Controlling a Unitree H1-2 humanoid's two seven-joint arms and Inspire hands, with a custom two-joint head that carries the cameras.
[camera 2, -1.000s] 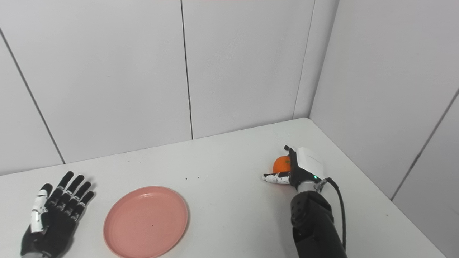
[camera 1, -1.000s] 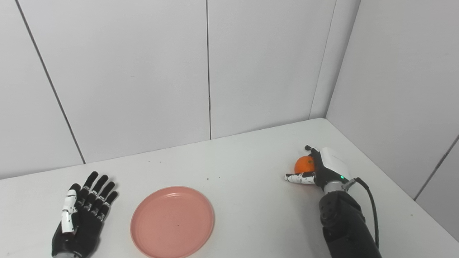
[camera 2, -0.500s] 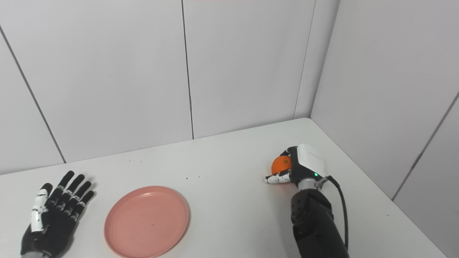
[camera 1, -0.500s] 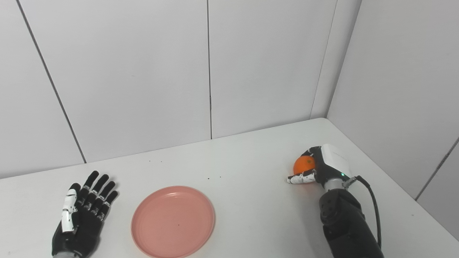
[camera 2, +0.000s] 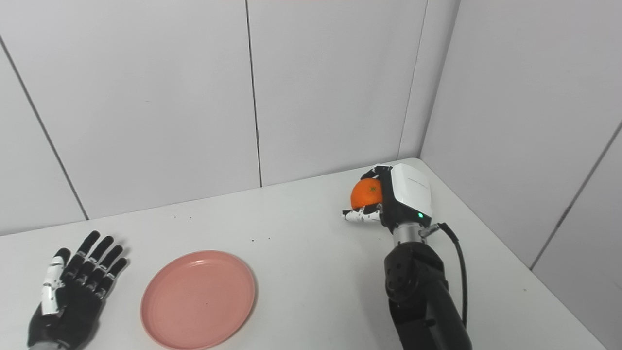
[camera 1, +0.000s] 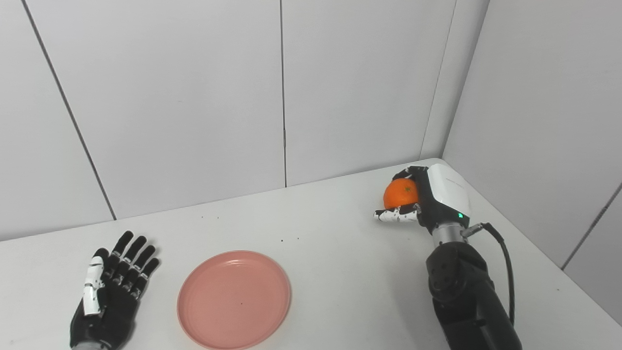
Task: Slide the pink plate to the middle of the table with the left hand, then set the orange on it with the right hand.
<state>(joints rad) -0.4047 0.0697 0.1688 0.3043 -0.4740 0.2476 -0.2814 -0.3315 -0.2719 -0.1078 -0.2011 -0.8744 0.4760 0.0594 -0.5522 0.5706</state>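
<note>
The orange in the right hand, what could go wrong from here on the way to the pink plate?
1. The round orange sits between the right hand's curled fingers and its thumb; a loose hold could let it slip in transit.
2. The round pink plate is shallow with a low rim, so the orange may roll off onto the white table if released from height.
3. The left hand lies flat beside the plate; a wide swing could meet it.

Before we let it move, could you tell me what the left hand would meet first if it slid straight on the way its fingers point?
Probably nothing on the table: the left hand lies flat, open, fingers aimed at the back wall. The plate sits off to its side, outside that line.
</note>
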